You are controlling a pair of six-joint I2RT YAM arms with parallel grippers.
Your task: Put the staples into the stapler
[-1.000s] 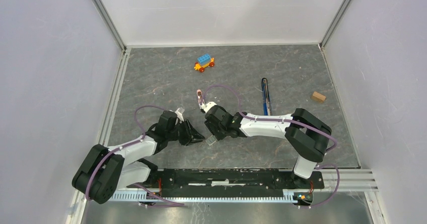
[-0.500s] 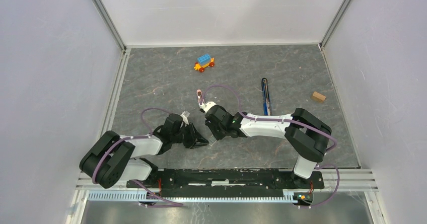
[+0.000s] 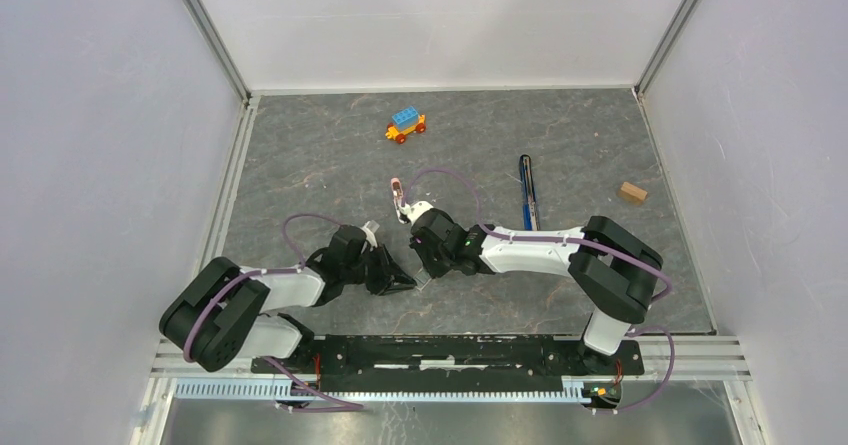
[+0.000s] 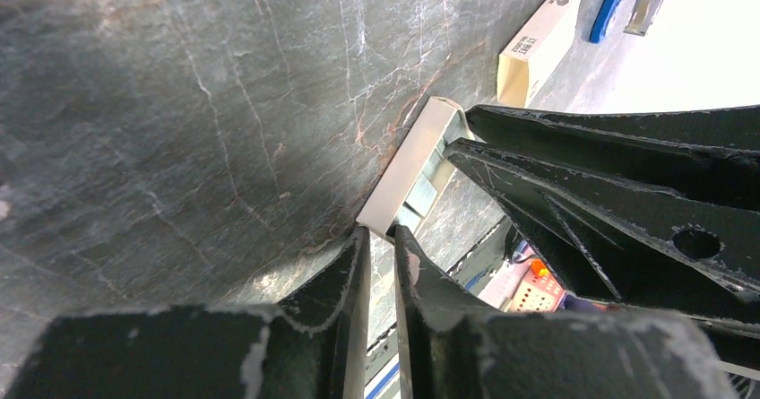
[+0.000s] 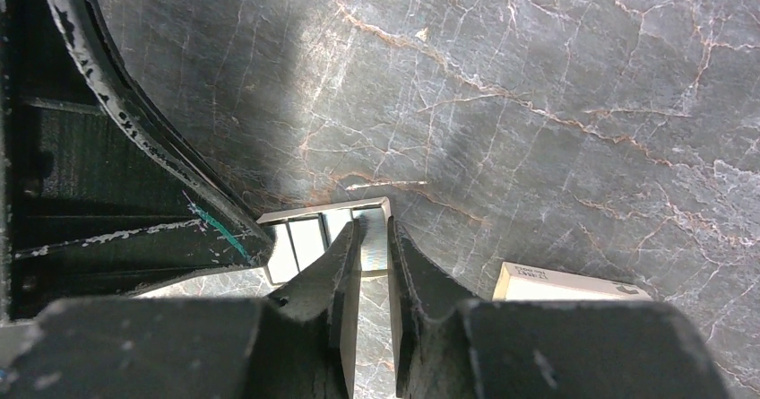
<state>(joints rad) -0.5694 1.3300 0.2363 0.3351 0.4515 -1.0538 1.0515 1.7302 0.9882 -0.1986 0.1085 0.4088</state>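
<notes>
Stapler (image 3: pixel 527 191) lies flat on the table (image 3: pixel 320 155), right of centre, its near end right beside the right arm. Right gripper (image 5: pixel 372 236) pinches one end of the open staple tray (image 4: pixel 414 170). Left gripper (image 4: pixel 381 238) fingers stand nearly together at the tray's opposite end; whether they grip it cannot be told.

The left gripper (image 4: pixel 381 233) and right gripper (image 5: pixel 374 229) meet tip to tip over the staple tray (image 4: pixel 414 170) near the middle of the surface's near edge, leaving no way between them. Both arms lie across the near strip. A cream box (image 4: pixel 538 49) lies just past the tray. The left side up to the far-left corner is open. A toy car (image 3: pixel 406 125) stands near the far edge. The stapler (image 3: pixel 527 191) and a brown block (image 3: pixel 631 193) occupy the right side, with a lane between them. White walls (image 3: pixel 120 165) close off three edges.
</notes>
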